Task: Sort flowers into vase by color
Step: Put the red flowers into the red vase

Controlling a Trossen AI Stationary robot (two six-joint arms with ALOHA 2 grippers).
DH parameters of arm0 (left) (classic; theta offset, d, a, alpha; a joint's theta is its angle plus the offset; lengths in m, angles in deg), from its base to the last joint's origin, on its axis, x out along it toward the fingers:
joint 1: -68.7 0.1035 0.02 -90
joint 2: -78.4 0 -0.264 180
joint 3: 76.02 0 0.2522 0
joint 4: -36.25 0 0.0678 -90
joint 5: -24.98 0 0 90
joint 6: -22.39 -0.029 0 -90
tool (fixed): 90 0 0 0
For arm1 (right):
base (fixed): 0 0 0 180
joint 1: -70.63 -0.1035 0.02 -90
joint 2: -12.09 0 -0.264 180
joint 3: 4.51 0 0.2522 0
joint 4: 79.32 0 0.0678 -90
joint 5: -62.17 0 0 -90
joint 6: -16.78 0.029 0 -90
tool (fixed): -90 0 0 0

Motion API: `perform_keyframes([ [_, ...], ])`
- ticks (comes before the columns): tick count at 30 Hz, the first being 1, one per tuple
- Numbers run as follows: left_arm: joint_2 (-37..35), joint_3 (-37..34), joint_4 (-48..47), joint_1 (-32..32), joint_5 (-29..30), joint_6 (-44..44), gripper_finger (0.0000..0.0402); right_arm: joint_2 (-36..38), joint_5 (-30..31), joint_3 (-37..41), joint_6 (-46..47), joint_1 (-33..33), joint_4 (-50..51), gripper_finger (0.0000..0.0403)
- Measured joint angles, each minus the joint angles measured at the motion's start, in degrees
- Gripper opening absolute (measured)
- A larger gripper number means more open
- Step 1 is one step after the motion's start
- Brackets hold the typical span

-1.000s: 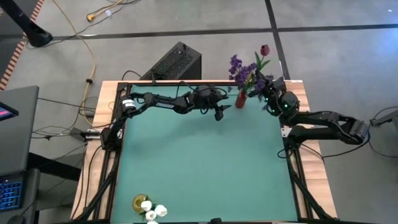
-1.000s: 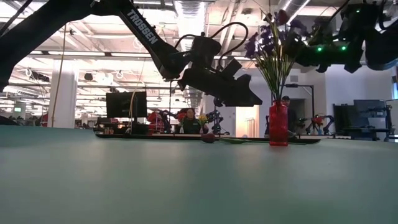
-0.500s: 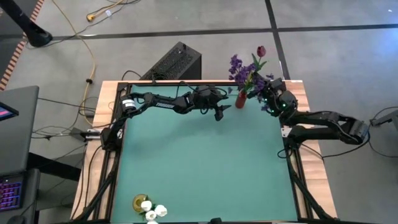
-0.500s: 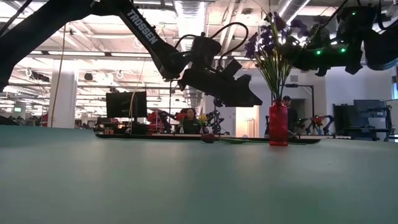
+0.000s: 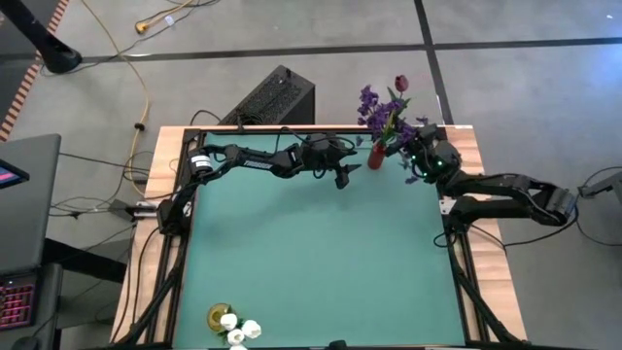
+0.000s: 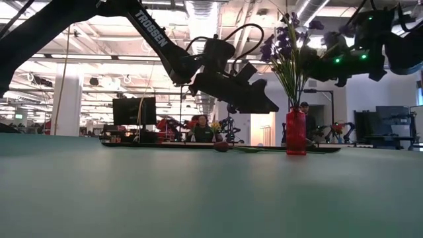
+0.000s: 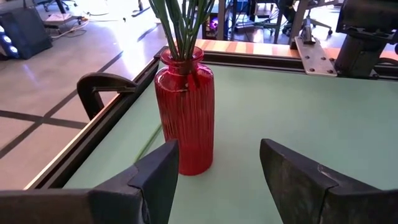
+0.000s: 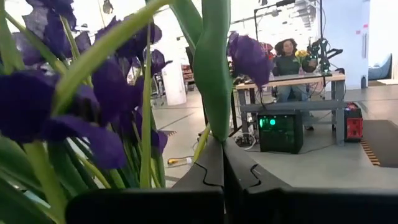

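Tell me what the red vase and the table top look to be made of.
Red vase: likely glass, glossy and see-through, with fine vertical ribs and bright highlights; tinted plastic is possible. Table top: a matte green mat, no glare, set in a dark metal-looking frame.

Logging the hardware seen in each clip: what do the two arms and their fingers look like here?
Both arms are dark, jointed and slender. The left arm carries white TROSSEN lettering, a looping black cable and a white band near its base. The right arm shows green lights at its wrist. The left gripper has broad, flat, dark grey fingers.
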Motion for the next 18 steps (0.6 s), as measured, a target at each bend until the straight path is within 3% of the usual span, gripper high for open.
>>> perform_keyframes([
  [18, 0.00, 0.00, -0.04, 0.02, -0.67, 0.00, 0.0215, 0.02, 0.02, 0.00, 2.48, 0.02, 7.88, 0.0016],
])
